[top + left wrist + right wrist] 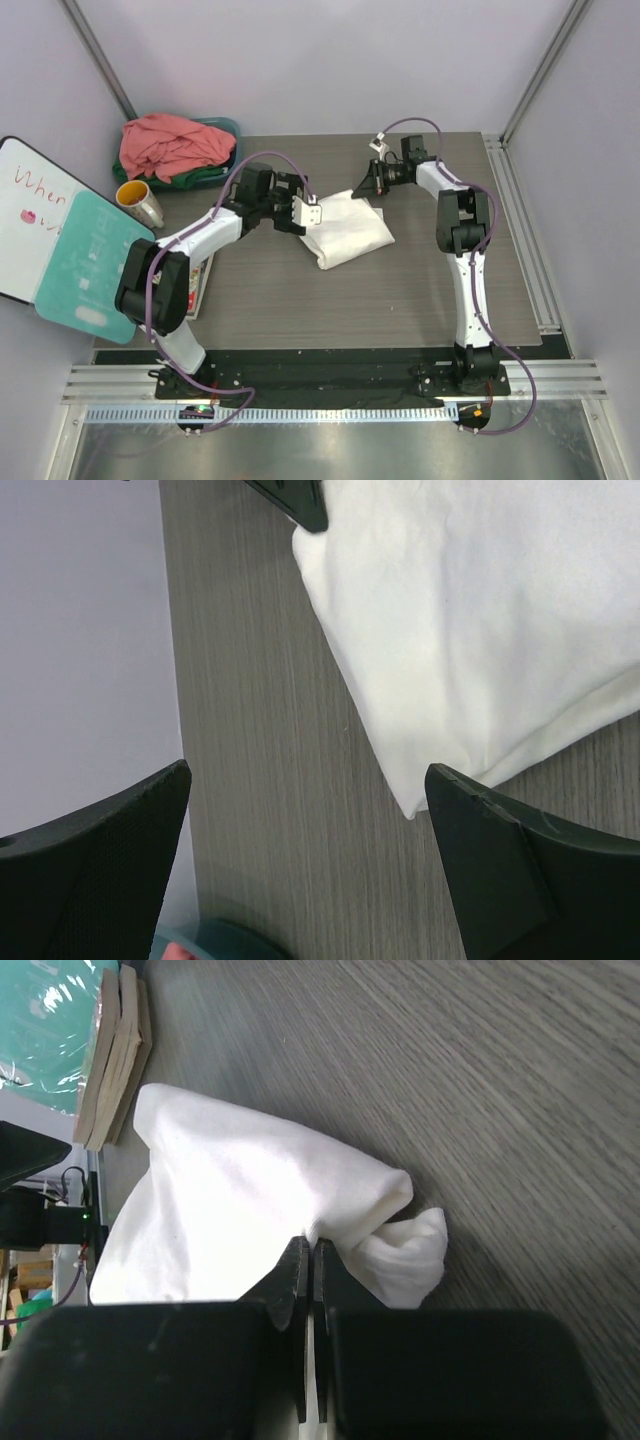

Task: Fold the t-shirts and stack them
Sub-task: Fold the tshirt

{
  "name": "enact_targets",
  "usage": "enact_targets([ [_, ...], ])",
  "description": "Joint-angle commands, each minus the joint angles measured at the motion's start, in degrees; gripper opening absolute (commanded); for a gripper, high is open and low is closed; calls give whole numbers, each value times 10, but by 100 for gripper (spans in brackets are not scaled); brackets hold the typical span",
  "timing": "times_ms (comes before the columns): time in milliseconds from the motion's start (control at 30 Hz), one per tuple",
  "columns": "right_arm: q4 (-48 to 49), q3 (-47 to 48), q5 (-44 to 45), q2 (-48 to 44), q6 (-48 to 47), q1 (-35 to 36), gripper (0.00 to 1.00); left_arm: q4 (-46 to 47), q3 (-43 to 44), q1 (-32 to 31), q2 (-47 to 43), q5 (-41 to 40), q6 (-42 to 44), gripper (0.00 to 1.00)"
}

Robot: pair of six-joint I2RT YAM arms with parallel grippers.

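The right gripper fills the bottom of its own wrist view, its two fingers pressed together with a thin strip of white cloth pinched between them at a bunched fold of the white t-shirt. That shirt lies roughly folded, slightly crumpled, on the grey wood-grain table, near the middle and a little toward the far side. The right gripper holds it at its far corner. On the shirt's opposite side, at its left edge, is the left gripper, its fingers spread wide; in the left wrist view one finger is over bare table and the other is at the shirt's pointed corner, though whether it touches the cloth cannot be told. Well to the left of the white shirt and farther back, the salmon-pink t-shirt is heaped loosely on top of the dark green t-shirt, both in the teal basin at the table's far left corner. Just nearer than the basin stands a cup. Left of the white shirt and past the left arm, a teal board leans over a whiteboard with red writing.
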Motion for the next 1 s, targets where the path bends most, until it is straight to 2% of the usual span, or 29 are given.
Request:
enact_targets([
  [0,-25,16,32,-61,-31,6,1,3,-6,-1,-27,8,-8,100],
  [233,-89,19,64,-127,-118,3,1,7,-12,-1,-27,15,-9,100],
  [400,-113,-25,100,-166,-181,-3,1,13,-11,-1,-24,22,-11,100],
  [667,-152,-44,156,-151,-245,-5,1,18,-10,-1,-24,23,-12,100],
  [767,-152,-48,211,-142,-264,-5,5,18,-15,-1,-29,19,-10,100],
  [833,-148,-51,258,-139,-275,-5,16,19,-20,-1,-34,18,-10,100],
  [867,-148,-54,268,-141,-282,-5,33,21,-21,-1,-35,16,-10,100],
  [967,-135,-72,291,-157,-305,-5,48,33,-24,-1,-37,19,-19,100],
])
